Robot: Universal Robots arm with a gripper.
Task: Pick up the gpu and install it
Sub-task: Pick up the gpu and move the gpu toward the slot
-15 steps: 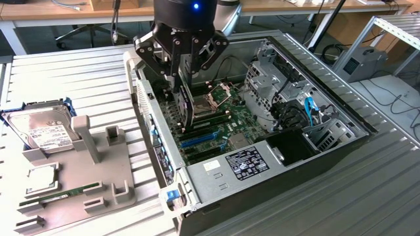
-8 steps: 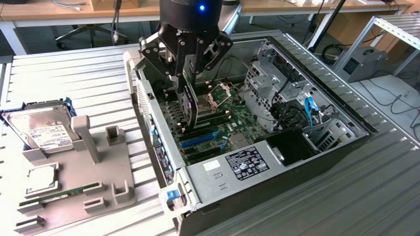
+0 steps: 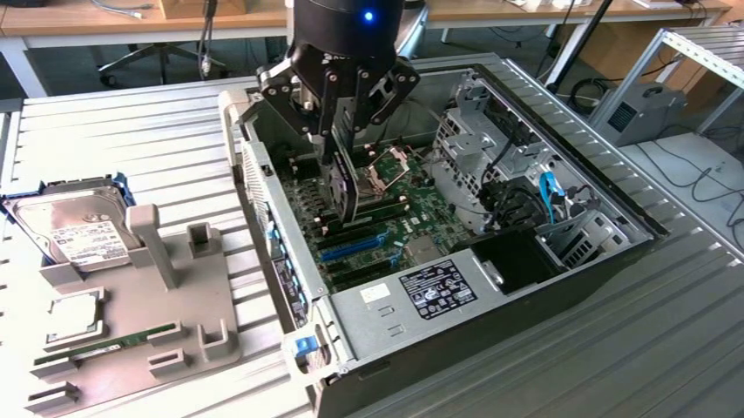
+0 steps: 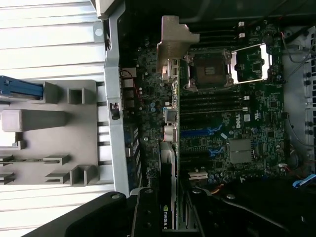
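The gpu [image 3: 344, 187] is a thin black card held on edge inside the open computer case [image 3: 465, 292], just above the motherboard [image 3: 402, 218]. My gripper [image 3: 345, 139] is shut on its upper edge. In the wrist view the gpu [image 4: 169, 148] appears edge-on, with its silvery end bracket [image 4: 174, 42] toward the case's rear wall and a green-lettered label near my gripper [image 4: 167, 210]. The card hangs beside the blue expansion slots [image 4: 202, 132], close to the case wall; whether it touches a slot is hidden.
A grey holder tray [image 3: 128, 322] lies at the exterior view's left with a silver hard drive [image 3: 76, 231], a processor [image 3: 76, 318] and a green memory stick [image 3: 111, 341]. Drive cages and cables [image 3: 511, 174] crowd the case's far side. The CPU socket [image 4: 210, 69] stands open.
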